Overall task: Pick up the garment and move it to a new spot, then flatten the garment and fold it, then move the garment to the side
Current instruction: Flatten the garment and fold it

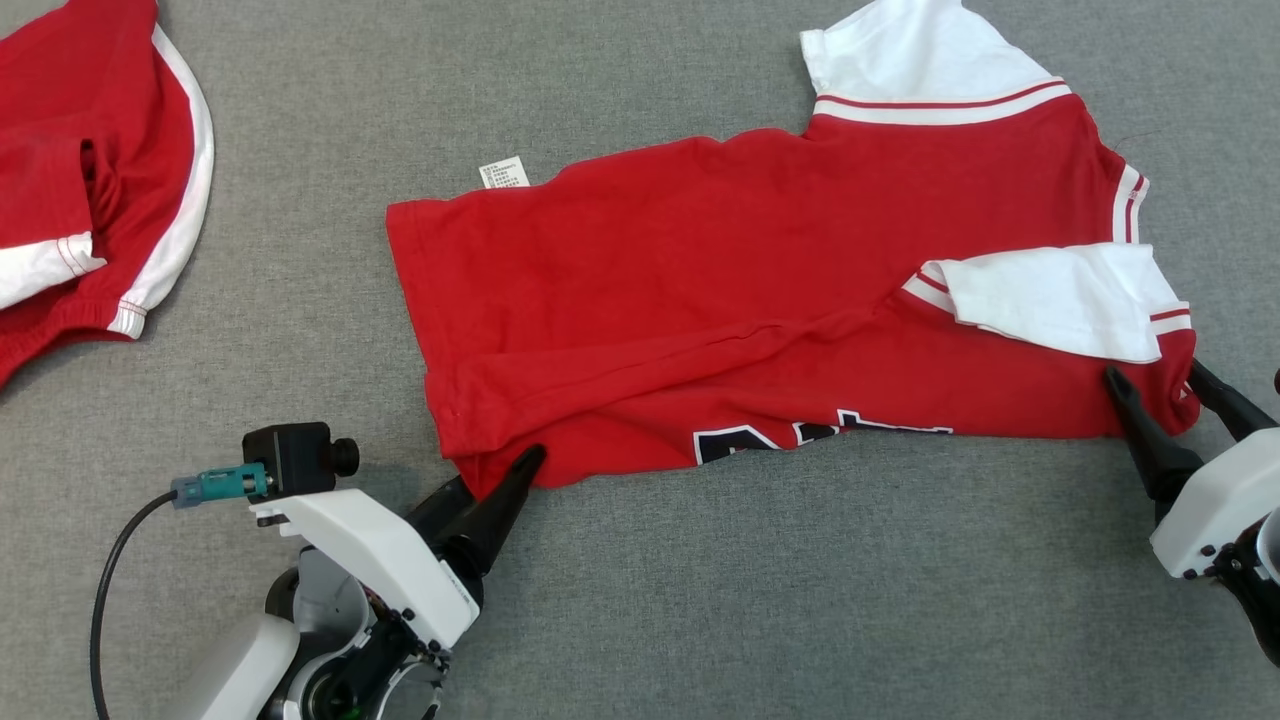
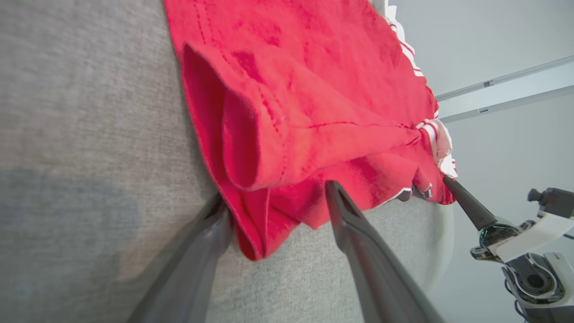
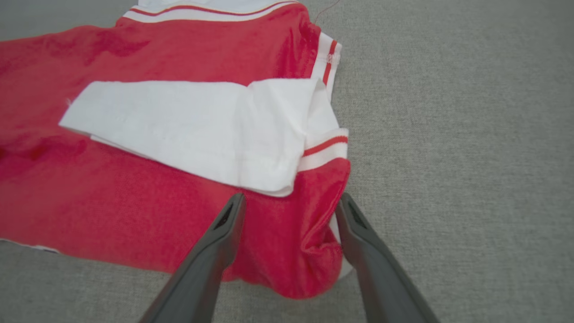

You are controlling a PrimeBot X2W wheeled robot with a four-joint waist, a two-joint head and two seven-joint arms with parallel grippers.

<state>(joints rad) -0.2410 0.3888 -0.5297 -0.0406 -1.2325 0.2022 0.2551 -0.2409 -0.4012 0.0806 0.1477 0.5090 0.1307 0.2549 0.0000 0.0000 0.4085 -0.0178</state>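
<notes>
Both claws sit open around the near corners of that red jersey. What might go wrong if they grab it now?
1. The left gripper straddles a bunched, doubled hem corner. It may pinch only some layers, so the red jersey could lift crooked.
2. The white sleeve lies loosely folded over the body, right beside the right gripper. Lifting could flop it open or drag it into the grip.

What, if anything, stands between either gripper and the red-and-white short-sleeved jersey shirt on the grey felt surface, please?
Nothing visible does. The open left gripper straddles the hem corner of the red-and-white short-sleeved jersey shirt, and the open right gripper straddles its shoulder corner, just below the folded white sleeve.
</notes>
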